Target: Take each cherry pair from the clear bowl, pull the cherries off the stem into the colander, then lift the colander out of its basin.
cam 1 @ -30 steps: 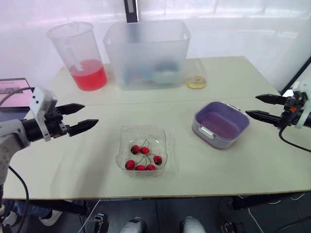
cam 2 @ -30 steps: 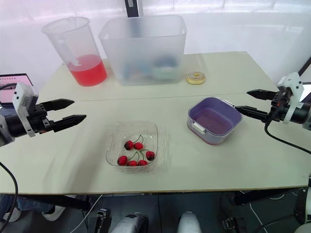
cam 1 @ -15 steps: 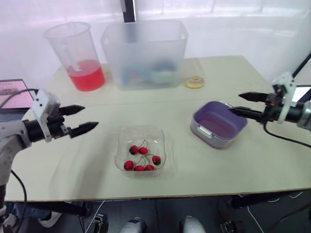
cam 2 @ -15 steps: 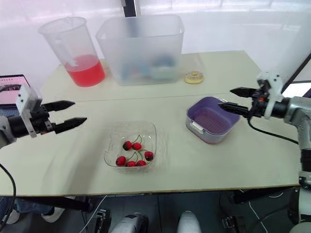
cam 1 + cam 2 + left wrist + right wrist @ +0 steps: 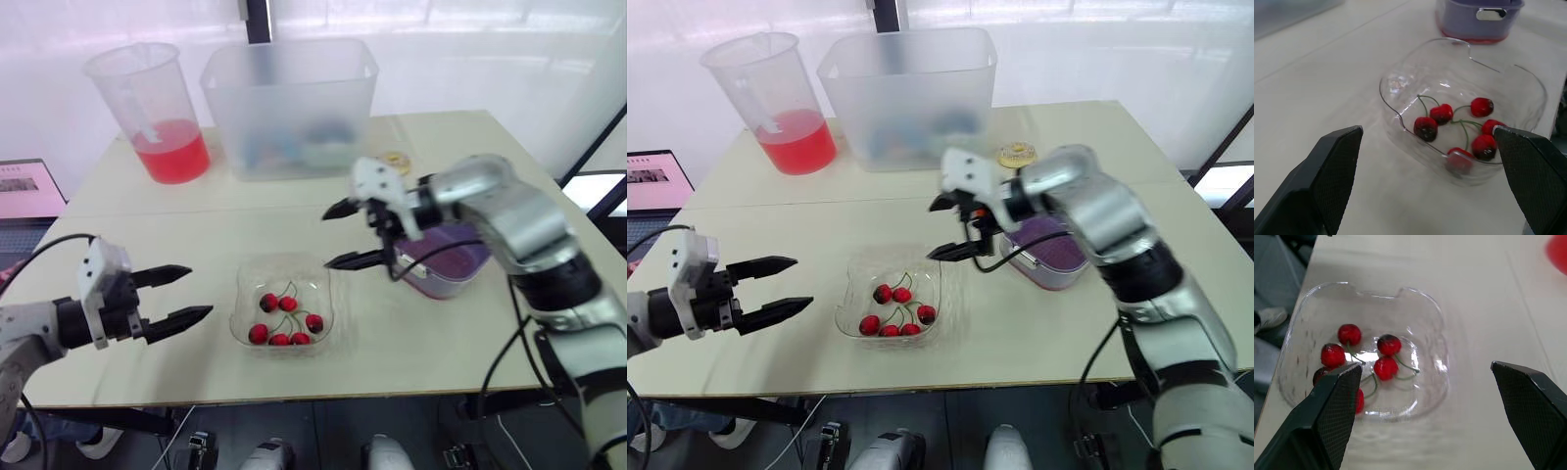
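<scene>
The clear bowl [image 5: 257, 264] sits near the table's front middle, with several red cherries [image 5: 284, 318] on green stems inside. My right gripper [image 5: 327, 238] hovers open over the bowl's far right corner, and the right wrist view looks down on the cherries [image 5: 1366, 364] between its fingers. My left gripper [image 5: 200, 291] is open to the left of the bowl, pointing at it, apart from it. The purple colander [image 5: 460, 264] rests in its basin to the right of the bowl, partly hidden behind my right arm.
A pitcher [image 5: 162, 108] of red liquid and a large translucent bin [image 5: 289, 103] stand at the back of the table. A small yellow ring [image 5: 1017, 154] lies near the bin. A screen [image 5: 24, 181] sits off the table's left side.
My right arm has swung left from beyond the colander to above the bowl's far right corner. My left gripper has dropped toward the front edge, still open.
</scene>
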Action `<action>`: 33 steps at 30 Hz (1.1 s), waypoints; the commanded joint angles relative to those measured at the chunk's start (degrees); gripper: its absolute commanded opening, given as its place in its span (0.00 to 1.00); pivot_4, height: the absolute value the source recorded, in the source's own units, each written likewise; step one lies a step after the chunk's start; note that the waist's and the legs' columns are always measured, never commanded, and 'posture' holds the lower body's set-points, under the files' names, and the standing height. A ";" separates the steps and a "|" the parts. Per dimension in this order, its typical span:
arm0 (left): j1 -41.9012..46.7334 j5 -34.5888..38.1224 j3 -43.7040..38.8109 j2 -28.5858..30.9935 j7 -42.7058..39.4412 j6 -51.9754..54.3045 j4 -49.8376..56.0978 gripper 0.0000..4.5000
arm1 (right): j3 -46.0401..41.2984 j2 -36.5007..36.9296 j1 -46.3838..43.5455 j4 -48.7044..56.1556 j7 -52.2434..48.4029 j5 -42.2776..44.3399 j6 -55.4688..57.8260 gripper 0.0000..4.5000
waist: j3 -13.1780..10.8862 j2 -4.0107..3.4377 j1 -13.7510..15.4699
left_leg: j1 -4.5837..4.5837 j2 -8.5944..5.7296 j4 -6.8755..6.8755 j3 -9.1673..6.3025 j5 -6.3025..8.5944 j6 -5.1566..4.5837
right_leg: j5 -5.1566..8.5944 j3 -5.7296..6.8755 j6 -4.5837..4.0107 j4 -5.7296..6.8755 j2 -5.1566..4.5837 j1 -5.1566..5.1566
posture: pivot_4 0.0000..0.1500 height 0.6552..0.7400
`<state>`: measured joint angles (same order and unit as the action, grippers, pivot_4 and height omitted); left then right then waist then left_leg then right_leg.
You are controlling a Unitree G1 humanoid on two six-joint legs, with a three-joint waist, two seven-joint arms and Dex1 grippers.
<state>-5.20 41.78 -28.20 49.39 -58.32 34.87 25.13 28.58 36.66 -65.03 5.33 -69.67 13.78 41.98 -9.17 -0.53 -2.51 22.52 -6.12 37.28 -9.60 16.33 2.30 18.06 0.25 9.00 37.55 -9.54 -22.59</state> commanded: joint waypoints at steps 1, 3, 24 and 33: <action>-1.88 0.24 -3.58 -0.02 0.61 -1.55 2.10 1.00 | 5.08 -2.68 -2.87 -0.32 0.29 -5.92 -2.62 1.00 | 0.05 0.09 -0.03 | 0.00 0.00 0.00 0.00 0.00 0.00 | 0.00 -0.01 0.00 0.01 0.00 -0.01 | 1.00 1.00; -2.77 0.54 -4.10 -0.15 1.09 -1.51 2.88 1.00 | 7.21 -4.16 -3.43 -1.47 0.01 -7.88 -2.14 1.00 | 0.06 0.12 0.04 | 0.00 0.00 -0.01 -0.01 0.00 0.01 | 0.00 -0.01 0.00 0.03 0.00 -0.03 | 1.00 1.00; -6.66 -0.05 -6.66 0.19 4.88 -1.10 5.74 1.00 | 18.71 -16.37 -1.03 -5.14 3.36 -16.37 8.10 0.81 | 0.12 0.21 -0.14 | -0.01 0.01 -0.07 -0.01 -0.04 0.08 | 0.00 -0.08 -0.02 0.20 0.04 -0.18 | 1.00 1.00; -6.44 -0.84 -6.09 1.26 5.17 -0.52 5.15 1.00 | 19.05 -18.02 -0.56 -10.26 3.98 -18.34 6.12 0.44 | 0.12 0.21 -0.20 | -0.01 0.00 -0.08 0.00 -0.04 0.09 | 0.00 -0.09 -0.02 0.21 0.04 -0.20 | 1.00 1.00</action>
<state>-11.52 41.16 -33.43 49.78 -53.26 34.54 29.77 47.88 19.04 -65.33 -5.74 -65.52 -3.80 48.97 -9.05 -0.33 -2.70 22.51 -6.12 37.20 -9.60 16.29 2.38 18.06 0.17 8.97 37.76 -9.50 -22.79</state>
